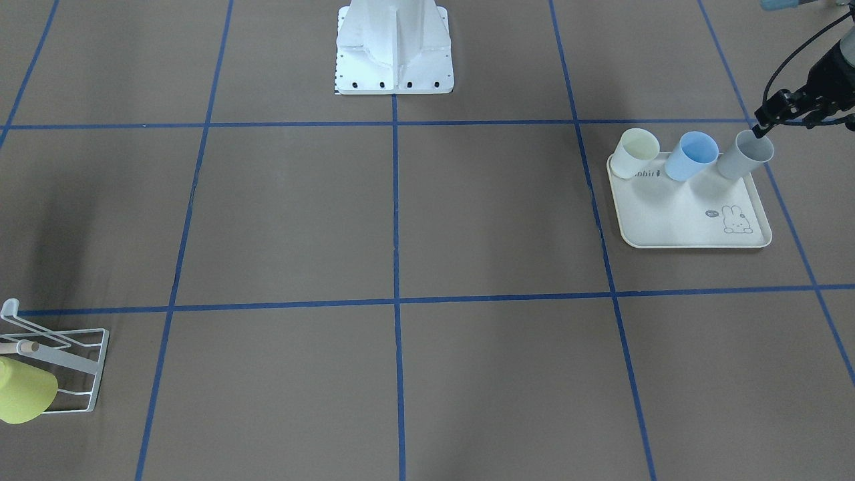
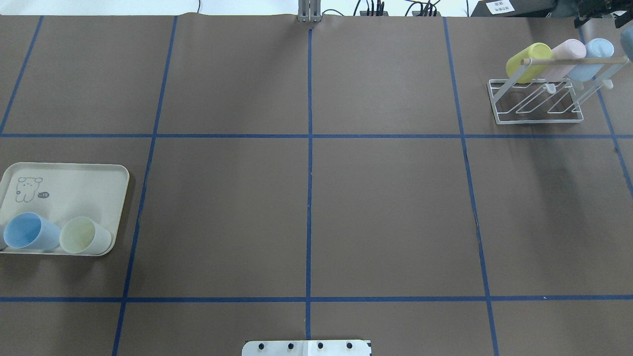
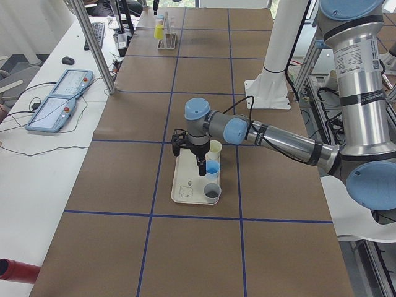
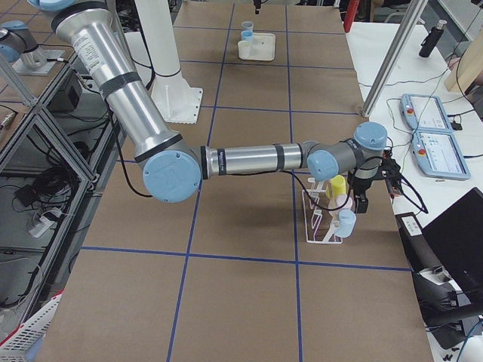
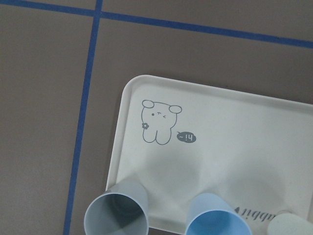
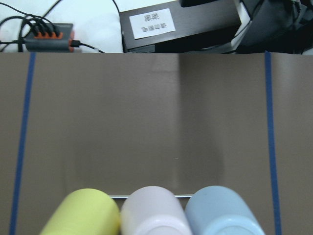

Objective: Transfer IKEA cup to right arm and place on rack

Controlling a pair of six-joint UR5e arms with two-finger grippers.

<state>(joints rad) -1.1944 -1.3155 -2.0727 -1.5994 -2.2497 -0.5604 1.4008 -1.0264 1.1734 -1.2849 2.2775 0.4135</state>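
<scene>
Three IKEA cups stand on the cream rabbit tray (image 1: 688,227): a cream one (image 1: 634,153), a blue one (image 1: 691,155) and a grey one (image 1: 745,155). My left gripper (image 1: 761,127) hangs well above the tray and holds nothing; its jaws do not show clearly. The white wire rack (image 2: 539,106) holds a yellow cup (image 2: 528,62), a pink cup (image 2: 561,59) and a blue cup (image 2: 593,57). My right gripper (image 2: 601,20) is above and behind the rack at the frame's top edge, empty, its dark tips apart.
The robot's white base (image 1: 394,53) stands at the table's middle edge. Blue tape lines grid the brown table (image 2: 385,212). Cables, a power strip and a labelled black box (image 6: 151,22) lie beyond the rack. Tablets (image 4: 430,143) lie on a side bench.
</scene>
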